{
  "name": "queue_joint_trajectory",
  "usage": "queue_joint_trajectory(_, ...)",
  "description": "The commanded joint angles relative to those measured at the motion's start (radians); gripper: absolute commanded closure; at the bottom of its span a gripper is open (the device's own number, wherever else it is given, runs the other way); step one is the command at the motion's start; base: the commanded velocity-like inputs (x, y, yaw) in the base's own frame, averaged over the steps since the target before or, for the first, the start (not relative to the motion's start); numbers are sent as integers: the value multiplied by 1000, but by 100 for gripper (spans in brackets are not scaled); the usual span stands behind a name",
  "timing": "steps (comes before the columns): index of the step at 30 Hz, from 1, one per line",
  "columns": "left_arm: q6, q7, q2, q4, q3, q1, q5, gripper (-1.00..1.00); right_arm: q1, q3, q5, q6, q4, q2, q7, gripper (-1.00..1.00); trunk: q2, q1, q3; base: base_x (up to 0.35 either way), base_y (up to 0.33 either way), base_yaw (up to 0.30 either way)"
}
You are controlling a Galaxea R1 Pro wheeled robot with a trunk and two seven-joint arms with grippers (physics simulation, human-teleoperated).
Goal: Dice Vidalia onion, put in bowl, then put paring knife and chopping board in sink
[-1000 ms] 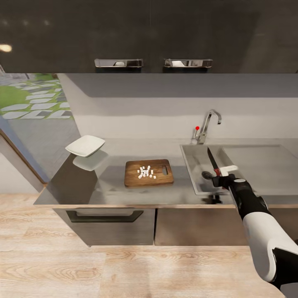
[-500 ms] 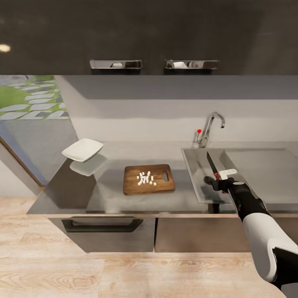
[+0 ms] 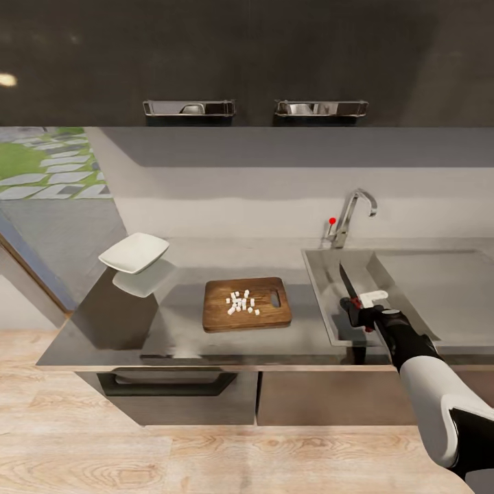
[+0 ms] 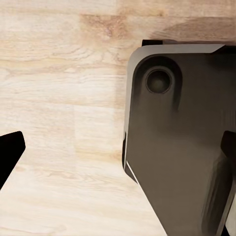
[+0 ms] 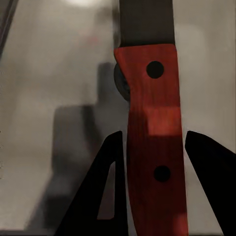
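Since a second ago my right gripper [image 3: 358, 312] has lifted slightly at the sink's [image 3: 322, 288] front edge, fingers clamped on the paring knife [image 5: 152, 142], blade pointing away over the basin. My left gripper's [image 4: 118, 147] fingers stand apart above the floor [image 4: 59, 73].

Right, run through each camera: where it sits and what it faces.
Head view: high, looking down at the countertop, chopping board and sink; the right arm shows.
Left wrist view: faces the plank floor; dark end-effector fingertips at the edges.
Right wrist view: looks along its fingers at the paring knife.
Head and right wrist views share the knife.
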Motion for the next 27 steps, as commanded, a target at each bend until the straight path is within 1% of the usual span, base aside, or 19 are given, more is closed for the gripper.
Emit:
queue_joint_trajectory(1, -6, 1, 0, 3, -8, -1, 6, -100, -1, -6, 10, 3, -1, 1, 3, 100, -2, 1, -2, 21, 0, 0)
queue_joint_trajectory(5, -5, 1, 1, 3, -8, -1, 6, -100, -1, -5, 10, 3, 15, 4, -24, 100, -2, 1, -2, 176, 0, 0)
queue_joint_trajectory(8, -6, 1, 1, 3, -8, -1, 6, -100, -1, -7, 10, 1, 60, 3, -27, 100, -2, 1, -2, 272, 0, 0)
queue_joint_trajectory(13, -6, 1, 1, 3, -8, -1, 6, -100, -1, -6, 10, 0, 72, 4, -28, 100, -2, 1, -2, 255, 0, 0)
queue_joint_trajectory(21, -6, 0, 0, 3, -8, -1, 6, -100, -1, -6, 10, 0, 123, 4, -30, 100, -2, 1, -2, 23, 0, 0)
queue_joint_trajectory(23, -6, 0, 0, 3, -8, -1, 6, -100, -1, -6, 10, -5, 145, 4, -41, 100, -2, 1, -2, 0, 0, 0)
queue_joint_trajectory(27, -6, 0, 1, 4, -8, -1, 6, -100, -1, -6, 9, -37, 193, 5, -80, 100, -2, 1, -2, 0, 0, 0)
